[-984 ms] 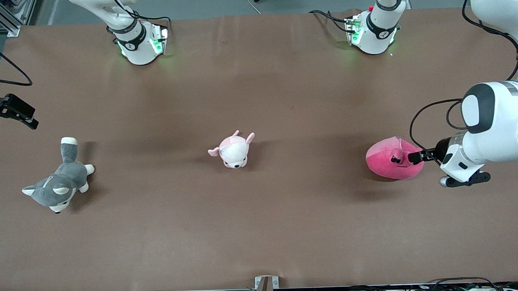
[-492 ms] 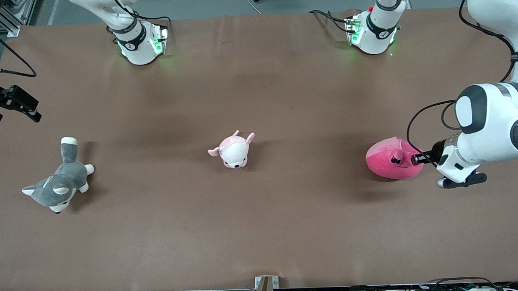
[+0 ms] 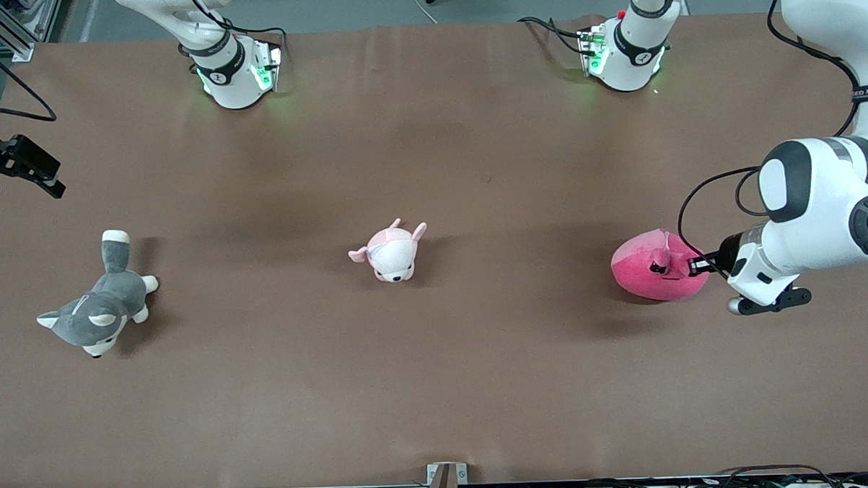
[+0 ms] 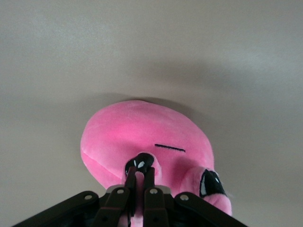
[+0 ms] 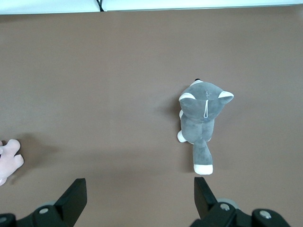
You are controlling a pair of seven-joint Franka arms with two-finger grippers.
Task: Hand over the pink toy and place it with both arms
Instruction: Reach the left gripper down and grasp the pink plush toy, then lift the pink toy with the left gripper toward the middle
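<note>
The pink toy (image 3: 641,273) is a round hot-pink plush lying on the table toward the left arm's end. My left gripper (image 3: 687,266) reaches it from the table's end and is shut on a small fold of its plush. In the left wrist view the left gripper (image 4: 140,171) pinches that fold beside a dark eye on the pink toy (image 4: 142,132), which rests on the table. My right gripper (image 3: 42,182) hangs over the table's edge at the right arm's end. The right gripper (image 5: 139,189) stands open with nothing between its fingers.
A grey-and-white husky plush (image 3: 97,306) (image 5: 203,118) lies toward the right arm's end. A pale pink-and-white puppy plush (image 3: 391,253) (image 5: 7,161) sits mid-table. Both arm bases (image 3: 233,70) stand along the brown table's edge farthest from the front camera.
My left gripper has shut on the pink toy's fold and its arm has shifted slightly. The right gripper has drifted a little toward the bases' side, still open.
</note>
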